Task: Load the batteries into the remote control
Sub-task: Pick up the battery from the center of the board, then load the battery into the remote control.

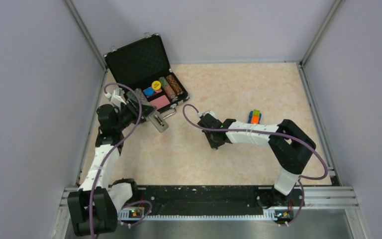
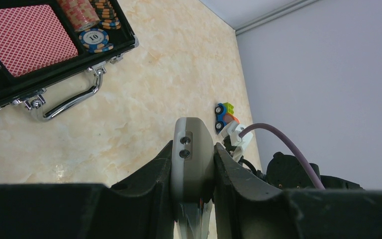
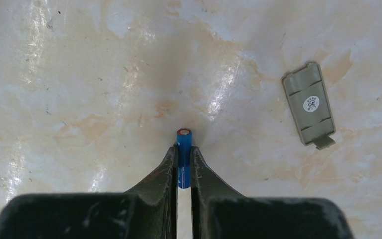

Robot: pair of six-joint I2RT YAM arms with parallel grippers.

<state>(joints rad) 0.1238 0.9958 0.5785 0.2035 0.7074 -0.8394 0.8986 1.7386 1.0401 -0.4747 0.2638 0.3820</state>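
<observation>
My left gripper (image 2: pixel 193 154) is shut on the remote control (image 2: pixel 195 134), a flat white-and-grey body held edge-up between both fingers. From above, the remote (image 1: pixel 159 122) sticks out of the left gripper (image 1: pixel 148 113) just in front of the black case. My right gripper (image 3: pixel 183 152) is shut on a small blue battery (image 3: pixel 184 139), whose red-ringed end pokes out past the fingertips, close over the tabletop. In the top view the right gripper (image 1: pixel 214 142) hangs near the table's middle and the battery is hidden there. A grey battery cover (image 3: pixel 309 104) lies flat on the table, to the right of the right gripper.
An open black case (image 1: pixel 146 74) with poker chips and a card deck sits at the back left, its metal handle (image 2: pixel 69 102) facing the table. An orange-green-blue block toy (image 1: pixel 254 117) lies right of centre. Grey walls enclose the table on three sides.
</observation>
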